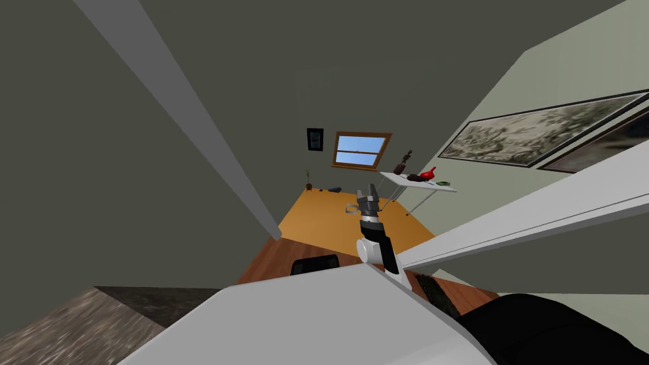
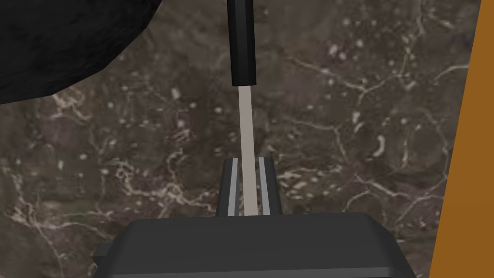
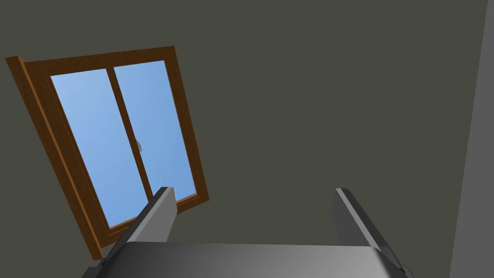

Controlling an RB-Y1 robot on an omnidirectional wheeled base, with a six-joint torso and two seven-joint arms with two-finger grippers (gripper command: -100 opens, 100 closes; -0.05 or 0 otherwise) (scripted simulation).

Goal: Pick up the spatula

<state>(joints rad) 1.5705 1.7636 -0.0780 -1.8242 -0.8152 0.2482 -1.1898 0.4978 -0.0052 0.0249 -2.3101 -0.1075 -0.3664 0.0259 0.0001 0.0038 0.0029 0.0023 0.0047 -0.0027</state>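
Orange-brown and flat, the floor [image 1: 329, 218] lies ahead in the head view. A narrow white side table [image 1: 418, 182] on thin legs stands along its right side, carrying a few small things, one of them red. The right gripper [image 1: 371, 192], a dark box with two thin grey fingers, is raised above the floor and points away from me.

In the left wrist view, the left gripper [image 2: 247, 159] has its two fingers drawn close together, pressing the sides of the spatula [image 2: 245, 120]. The spatula is a thin, pale grey shaft ending in a straight black handle. It runs straight out from between the fingers, held over a dark brown marbled countertop [image 2: 347, 125]. A black rounded mass [image 2: 67, 43] shows to one side of the handle; I cannot tell what it is. An orange-brown edge borders the countertop on the other side.

In the right wrist view, the right gripper's fingers stand wide apart.
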